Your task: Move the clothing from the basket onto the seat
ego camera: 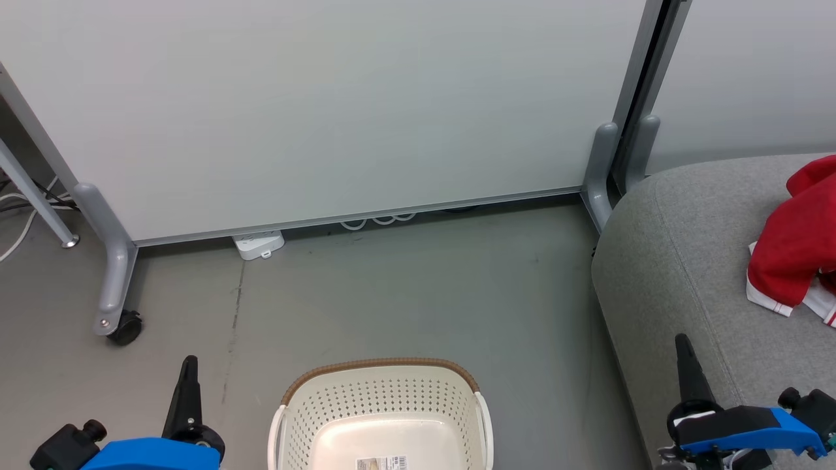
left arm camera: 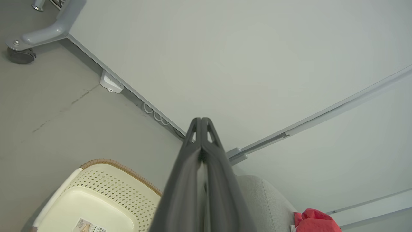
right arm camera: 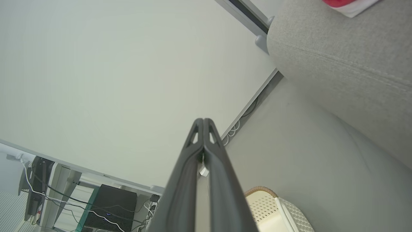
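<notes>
The cream perforated basket (ego camera: 382, 418) with a brown rim sits on the floor at the bottom centre; its visible inside holds only a label. Red clothing (ego camera: 793, 254) with white trim lies on the grey seat (ego camera: 679, 261) at the right edge. My left gripper (ego camera: 189, 365) stands shut to the left of the basket, nothing in it. My right gripper (ego camera: 682, 343) is shut over the seat's front left edge, also holding nothing. The left wrist view shows shut fingers (left arm camera: 201, 122), the basket (left arm camera: 96, 193) and the clothing (left arm camera: 317, 220). The right wrist view shows shut fingers (right arm camera: 203, 122) and the seat (right arm camera: 338, 61).
A pale partition panel (ego camera: 326, 111) on grey wheeled feet (ego camera: 117, 307) stands across the back. A white power strip (ego camera: 258, 245) and cable loops lie at its base. A second panel joins it beside the seat. Grey floor (ego camera: 405, 287) lies between the basket and the panel.
</notes>
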{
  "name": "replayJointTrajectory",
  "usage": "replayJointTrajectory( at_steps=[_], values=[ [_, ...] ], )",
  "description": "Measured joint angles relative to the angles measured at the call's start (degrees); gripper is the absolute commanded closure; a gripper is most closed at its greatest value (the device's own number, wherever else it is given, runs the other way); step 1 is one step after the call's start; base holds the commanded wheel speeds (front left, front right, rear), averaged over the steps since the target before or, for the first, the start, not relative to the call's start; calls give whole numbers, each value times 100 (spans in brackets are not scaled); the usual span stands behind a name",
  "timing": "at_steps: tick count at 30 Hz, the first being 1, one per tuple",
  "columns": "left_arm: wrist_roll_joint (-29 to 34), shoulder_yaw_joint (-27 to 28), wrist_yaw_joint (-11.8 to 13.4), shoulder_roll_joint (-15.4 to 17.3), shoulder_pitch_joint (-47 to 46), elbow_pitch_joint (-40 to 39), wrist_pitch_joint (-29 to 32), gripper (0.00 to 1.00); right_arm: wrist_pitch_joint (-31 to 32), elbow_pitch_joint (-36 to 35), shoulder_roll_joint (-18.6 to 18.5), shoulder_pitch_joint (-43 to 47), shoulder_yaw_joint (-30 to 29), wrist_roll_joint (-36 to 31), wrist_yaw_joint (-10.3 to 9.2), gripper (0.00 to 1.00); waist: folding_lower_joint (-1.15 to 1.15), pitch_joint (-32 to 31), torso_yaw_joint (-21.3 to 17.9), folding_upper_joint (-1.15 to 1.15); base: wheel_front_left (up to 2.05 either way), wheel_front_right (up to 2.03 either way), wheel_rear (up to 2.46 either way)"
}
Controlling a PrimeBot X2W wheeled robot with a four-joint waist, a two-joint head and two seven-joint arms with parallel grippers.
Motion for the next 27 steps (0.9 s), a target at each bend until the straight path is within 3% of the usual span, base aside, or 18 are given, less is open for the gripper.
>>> replayJointTrajectory(
  at_steps=[27],
  values=[
    [-1599,200,-49,7,-59,-93,414,100,413,-116,15,-75,-146,1617,0,100,0,2,-13,0,0,0,0]
  ],
)
